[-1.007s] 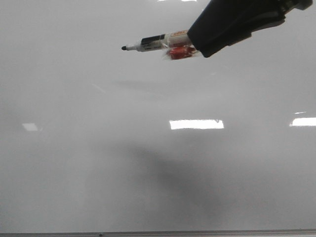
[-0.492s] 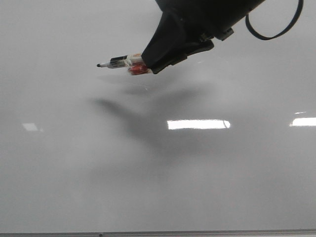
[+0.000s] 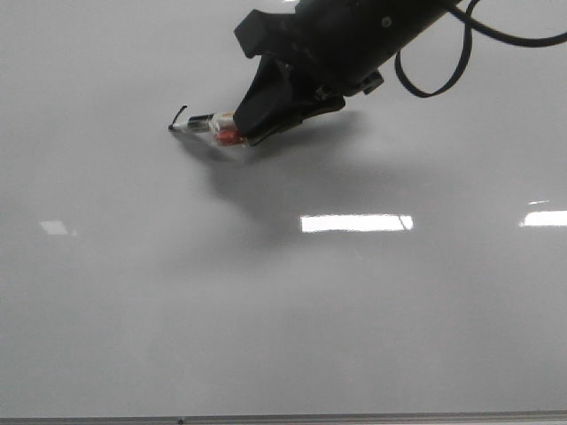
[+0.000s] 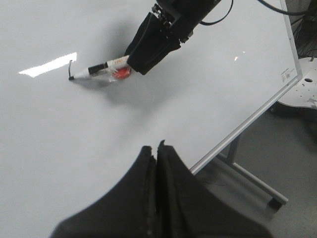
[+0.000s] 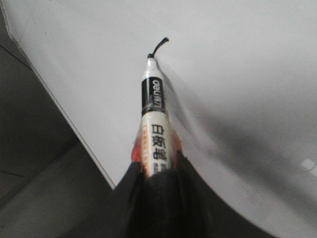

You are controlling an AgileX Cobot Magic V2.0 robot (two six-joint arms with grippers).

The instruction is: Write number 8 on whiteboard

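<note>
Where jaws grip: marker [image 5: 154, 134] "deli"

1. A white cylindrical marker with a black band and printed lettering [image 5: 153, 134] runs from the 6 o'clock area up toward 12 o'clock.
2. The right hand [image 5: 157, 171], black and closed around the marker's lower barrel, sits at 6 o'clock; something orange shows at the grip.
3. The marker's tip touches the glossy pale grey-white whiteboard [image 5: 237, 64].
4. A short curved black stroke [image 5: 158, 47] leaves the tip toward 1 o'clock.
5. The board's thin edge slants from 10 o'clock down to 7 o'clock, with dark grey floor [image 5: 34, 148] beyond.
</note>
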